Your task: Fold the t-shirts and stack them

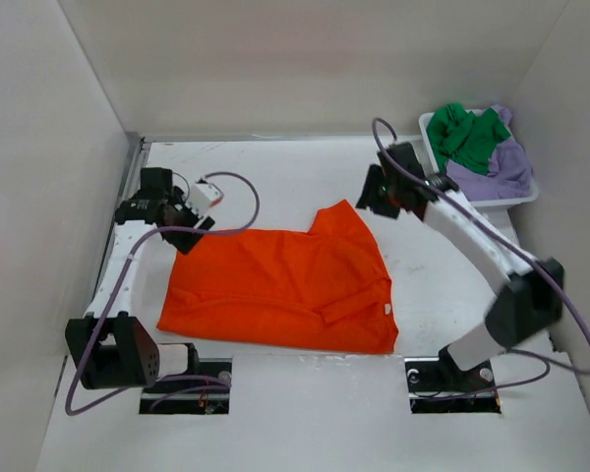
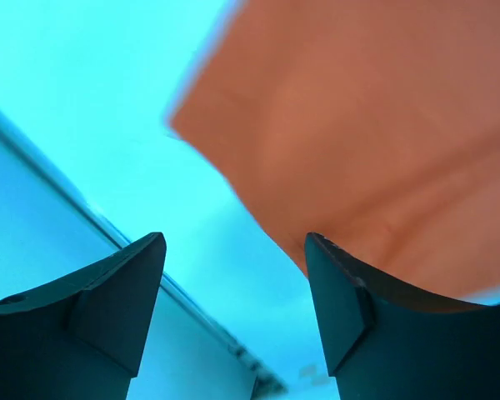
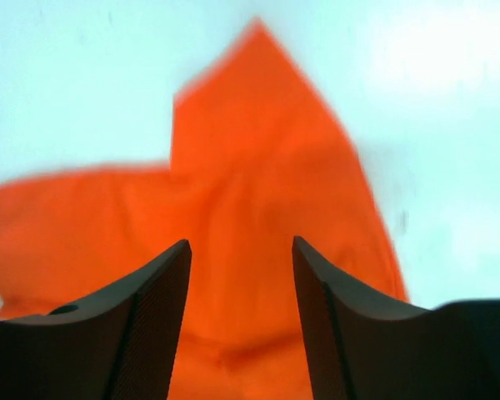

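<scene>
Three t-shirts are in sight, and only one lies near the jaws: the orange t-shirt (image 1: pixel 275 285) is spread flat on the white table (image 1: pixel 295 423), between the two pairs of jaws and reaching back from them toward the arm bases; one short sleeve (image 1: pixel 339 218) sticks out at its far edge. The left jaws stand open with nothing between them; they are at the shirt's far left corner, and in the left wrist view that corner lies ahead of them and to their right, its edge passing behind the right-hand jaw (that picture is tinted blue, so the table looks cyan there); bare table shows in the gap. The right jaws are open as well and grip nothing; they sit just beyond the sleeve's tip, off its right side; the right wrist view looks through the gap onto orange cloth, the sleeve rising to a point ahead of the jaws with bare table on either side of it. Neither pair touches the cloth. The other two shirts are well apart from the left jaws and nearer the right ones, beyond them and to their right: the green t-shirt (image 1: pixel 465 138) and the lavender t-shirt (image 1: pixel 503 165) lie crumpled together in a white basket (image 1: pixel 501 202) at the table's far right corner; the green one is on the side toward the right jaws, the lavender one on the farther side.
</scene>
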{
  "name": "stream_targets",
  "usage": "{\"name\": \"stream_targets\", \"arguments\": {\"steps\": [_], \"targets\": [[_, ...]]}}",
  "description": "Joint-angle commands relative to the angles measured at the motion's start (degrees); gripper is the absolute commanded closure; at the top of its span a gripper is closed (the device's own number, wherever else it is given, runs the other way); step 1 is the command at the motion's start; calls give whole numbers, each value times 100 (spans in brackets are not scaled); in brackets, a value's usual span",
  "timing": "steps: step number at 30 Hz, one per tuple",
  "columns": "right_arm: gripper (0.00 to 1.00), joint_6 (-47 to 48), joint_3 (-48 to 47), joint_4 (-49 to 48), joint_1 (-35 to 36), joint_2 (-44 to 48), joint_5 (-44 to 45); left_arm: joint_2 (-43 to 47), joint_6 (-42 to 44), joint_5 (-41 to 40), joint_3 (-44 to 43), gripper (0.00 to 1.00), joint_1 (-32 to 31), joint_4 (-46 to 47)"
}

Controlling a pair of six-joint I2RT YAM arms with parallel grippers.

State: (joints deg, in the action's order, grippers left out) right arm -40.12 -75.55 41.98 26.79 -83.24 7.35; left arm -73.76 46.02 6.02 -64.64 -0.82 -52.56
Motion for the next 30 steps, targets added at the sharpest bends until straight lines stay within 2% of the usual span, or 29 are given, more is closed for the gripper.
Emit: {"name": "stream_targets", "arguments": {"steps": [1, 5, 8, 12, 16, 18, 21, 28, 30], "targets": [[43, 1541, -1308, -673, -353, -1611, -480, -270, -1049, 690, -31, 31, 446, 1429], [37, 2086, -3610, 19, -486, -3835, -226, -665, -1805, 593, 31, 30, 859, 2230], [36, 2262, -4852, 530, -460, -4892, -24, -1008, -2368, 418, -74, 31, 1245, 2661], [35, 2263, -5119, 768, -459, -5369, 82, -1570, -2957, 400, -460, 30, 1790, 2734], [34, 2307, -4926, 865, -416, -5439, 12, -2404, -3248, 391, -944, 32, 2125, 2233], [38, 2307, -4794, 882, -337, -5413, -50, -2800, -3353, 435, -1181, 34, 2196, 1926], [50, 2228, -4592, 839, -275, -5325, -216, -3223, -3424, 496, -1445, 36, 2196, 1574], [95, 2131, -4346, 769, -178, -5141, -322, -3461, -3503, 628, -1577, 36, 2012, 1599], [100, 2096, -4223, 690, -152, -5010, -340, -3540, -3565, 646, -1665, 37, 1924, 1564]]}}
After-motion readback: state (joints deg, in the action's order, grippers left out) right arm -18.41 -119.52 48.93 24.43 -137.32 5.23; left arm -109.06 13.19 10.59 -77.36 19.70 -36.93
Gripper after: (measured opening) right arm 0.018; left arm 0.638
